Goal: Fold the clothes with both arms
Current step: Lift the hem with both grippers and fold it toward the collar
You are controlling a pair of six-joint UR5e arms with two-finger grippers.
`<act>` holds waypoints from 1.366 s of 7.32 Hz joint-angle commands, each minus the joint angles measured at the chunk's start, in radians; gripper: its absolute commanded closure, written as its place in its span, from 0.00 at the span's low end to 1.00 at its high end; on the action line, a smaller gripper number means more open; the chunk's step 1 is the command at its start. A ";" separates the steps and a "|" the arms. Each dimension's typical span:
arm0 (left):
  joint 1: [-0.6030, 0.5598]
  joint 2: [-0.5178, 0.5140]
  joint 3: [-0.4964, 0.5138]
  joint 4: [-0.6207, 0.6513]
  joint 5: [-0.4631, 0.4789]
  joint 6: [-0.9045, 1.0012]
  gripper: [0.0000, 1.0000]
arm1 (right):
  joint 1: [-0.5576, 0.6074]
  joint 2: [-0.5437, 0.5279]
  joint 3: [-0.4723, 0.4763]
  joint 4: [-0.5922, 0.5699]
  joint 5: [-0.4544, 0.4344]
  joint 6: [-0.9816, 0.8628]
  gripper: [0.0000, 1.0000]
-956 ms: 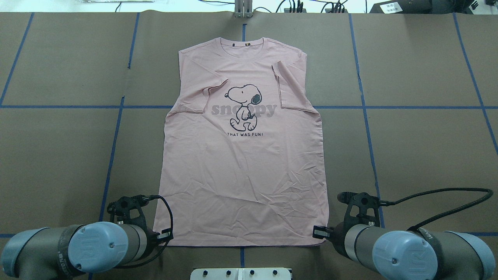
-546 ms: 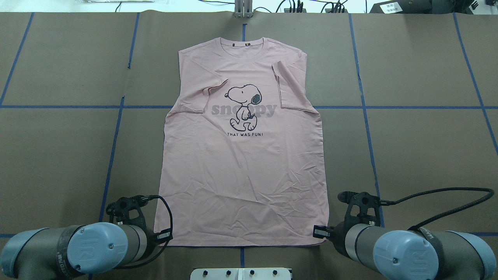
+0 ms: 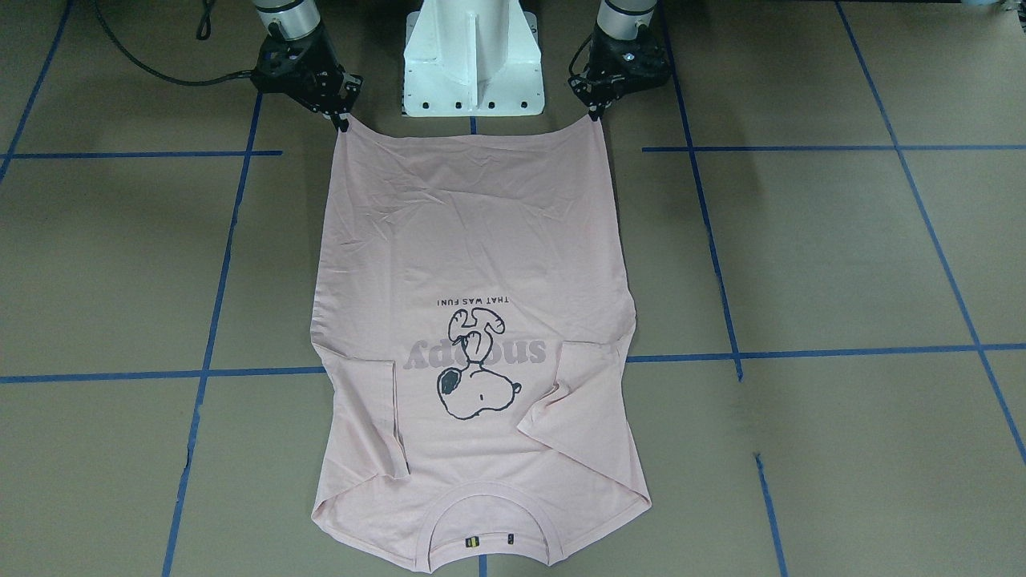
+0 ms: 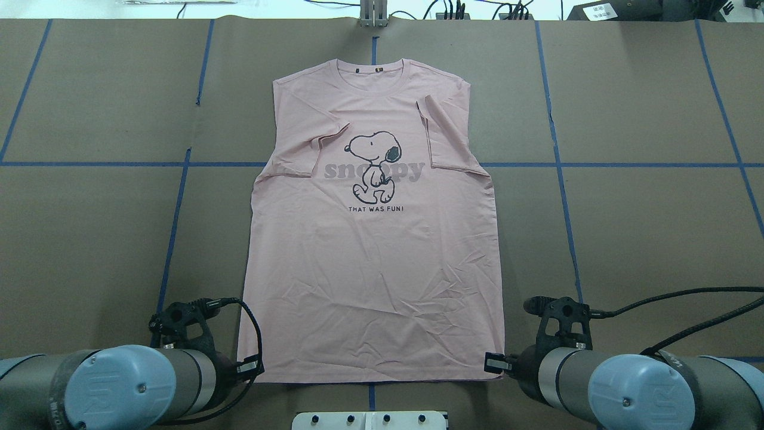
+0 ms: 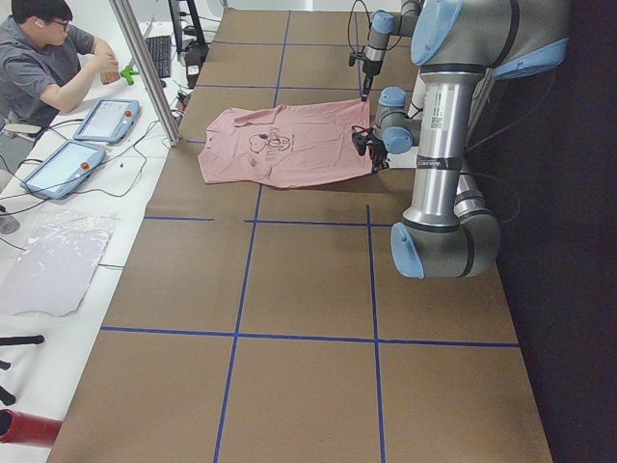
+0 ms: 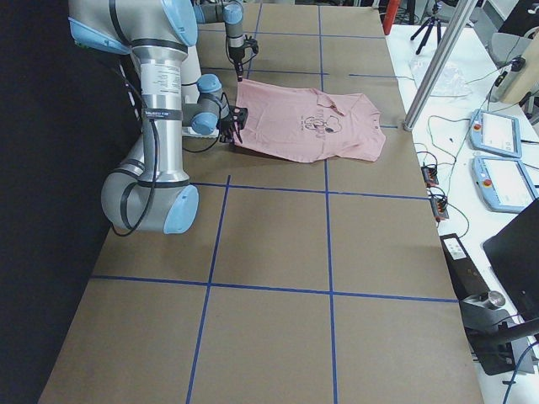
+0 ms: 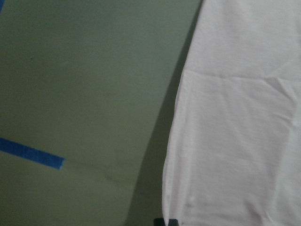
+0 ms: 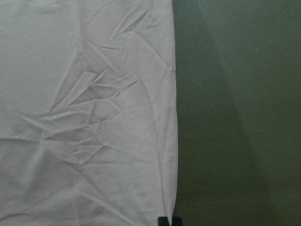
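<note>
So left tool point(image 3: 597, 114) and right tool point(image 3: 343, 120) each pinch a hem corner of the shirt point(image 3: 473, 240), white base point(image 3: 473, 56) just between them on the counter point(image 3: 801, 240).

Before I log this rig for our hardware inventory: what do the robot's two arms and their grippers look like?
The left arm and right arm are grey metal tubes with rounded light blue joint caps. The left gripper and right gripper are black, two-fingered. Black cables loop off both wrists.
</note>
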 commanded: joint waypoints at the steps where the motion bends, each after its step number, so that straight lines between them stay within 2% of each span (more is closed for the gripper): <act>1: 0.068 -0.001 -0.129 0.136 -0.001 -0.005 1.00 | -0.069 -0.057 0.098 -0.001 0.026 0.001 1.00; 3: 0.117 0.001 -0.230 0.238 -0.004 -0.005 1.00 | -0.125 -0.198 0.253 -0.001 0.067 0.002 1.00; 4: 0.151 0.001 -0.246 0.258 -0.004 -0.005 1.00 | -0.137 -0.231 0.293 -0.001 0.084 0.004 1.00; 6: 0.151 -0.022 -0.236 0.257 -0.008 0.005 1.00 | -0.113 -0.219 0.285 0.000 0.084 -0.002 1.00; 7: 0.127 -0.033 -0.208 0.252 -0.003 0.033 1.00 | -0.053 -0.182 0.257 0.000 0.085 -0.020 1.00; 8: 0.037 -0.069 -0.194 0.250 0.000 0.123 1.00 | 0.031 -0.085 0.192 -0.001 0.088 -0.080 1.00; 9: -0.075 -0.135 -0.129 0.250 -0.006 0.227 1.00 | 0.124 0.009 0.110 -0.001 0.090 -0.175 1.00; 10: -0.152 -0.151 -0.070 0.247 -0.004 0.299 1.00 | 0.227 0.092 0.015 0.002 0.099 -0.229 1.00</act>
